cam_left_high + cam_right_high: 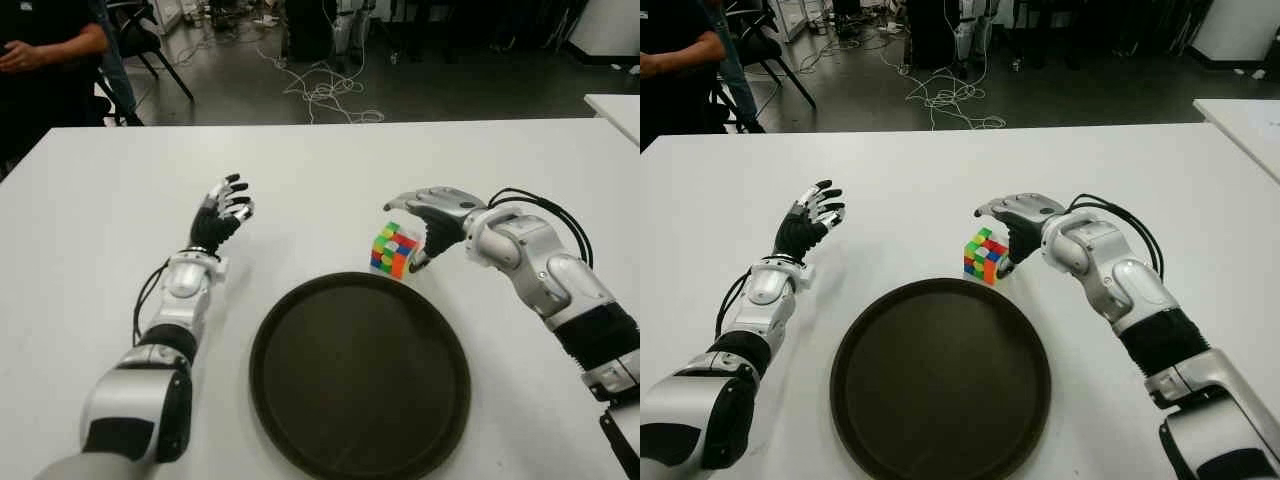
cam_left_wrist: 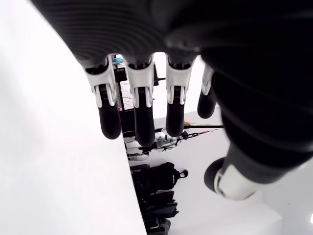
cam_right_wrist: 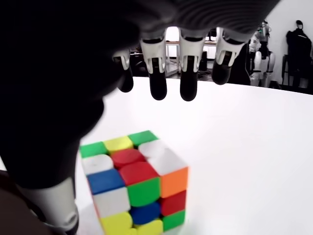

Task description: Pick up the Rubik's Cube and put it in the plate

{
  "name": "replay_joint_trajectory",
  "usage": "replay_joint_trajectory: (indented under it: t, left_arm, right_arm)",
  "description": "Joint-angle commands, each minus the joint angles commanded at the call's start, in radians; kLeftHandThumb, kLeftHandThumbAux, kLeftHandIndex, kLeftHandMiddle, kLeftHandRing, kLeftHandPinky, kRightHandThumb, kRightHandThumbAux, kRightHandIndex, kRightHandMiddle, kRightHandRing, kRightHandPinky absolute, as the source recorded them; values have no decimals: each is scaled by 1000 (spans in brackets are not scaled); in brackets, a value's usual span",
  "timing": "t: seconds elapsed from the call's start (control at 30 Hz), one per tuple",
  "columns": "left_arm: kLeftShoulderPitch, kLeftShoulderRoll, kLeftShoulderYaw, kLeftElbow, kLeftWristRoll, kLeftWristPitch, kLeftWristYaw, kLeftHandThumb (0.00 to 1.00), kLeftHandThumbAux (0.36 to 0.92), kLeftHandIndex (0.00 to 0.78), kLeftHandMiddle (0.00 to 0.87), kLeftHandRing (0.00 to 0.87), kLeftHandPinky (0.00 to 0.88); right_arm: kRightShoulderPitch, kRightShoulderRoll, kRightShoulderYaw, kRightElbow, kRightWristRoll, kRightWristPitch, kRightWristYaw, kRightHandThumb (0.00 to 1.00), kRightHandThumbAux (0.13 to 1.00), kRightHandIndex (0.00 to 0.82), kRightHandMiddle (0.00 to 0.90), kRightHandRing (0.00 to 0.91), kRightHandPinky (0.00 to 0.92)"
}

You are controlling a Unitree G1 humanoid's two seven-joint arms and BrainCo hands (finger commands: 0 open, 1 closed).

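The Rubik's Cube [image 1: 394,251] stands on the white table [image 1: 330,170], just past the far rim of the dark round plate [image 1: 360,385]. My right hand [image 1: 432,226] hovers over and to the right of the cube. Its fingers [image 3: 188,83] stretch out above the cube without closing, and the thumb [image 3: 54,205] hangs close beside it; the cube [image 3: 134,188] fills the lower part of the right wrist view. My left hand [image 1: 224,210] shows at the left of the plate, fingers spread and holding nothing.
A person [image 1: 40,50] stands beyond the table's far left corner, next to a chair [image 1: 150,40]. Cables [image 1: 320,90] lie on the floor behind the table. A second white table [image 1: 615,105] shows at the far right.
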Motion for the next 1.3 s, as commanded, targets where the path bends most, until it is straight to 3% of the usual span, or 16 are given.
replay_joint_trajectory:
  t: [0.7,1.3]
  left_arm:
    - [3,-3,1,0,-2,-8,3,174,734,130,194,201,212]
    - [2,-5,0,-1,-1,-2,12,186,714,130,199,207,224]
  right_arm:
    - [-3,4,3,42,10,-30,-57,0,763,100,136,135,101]
    - [-15,11,19,84,9,-72,-78,0,771,109,146,152,122]
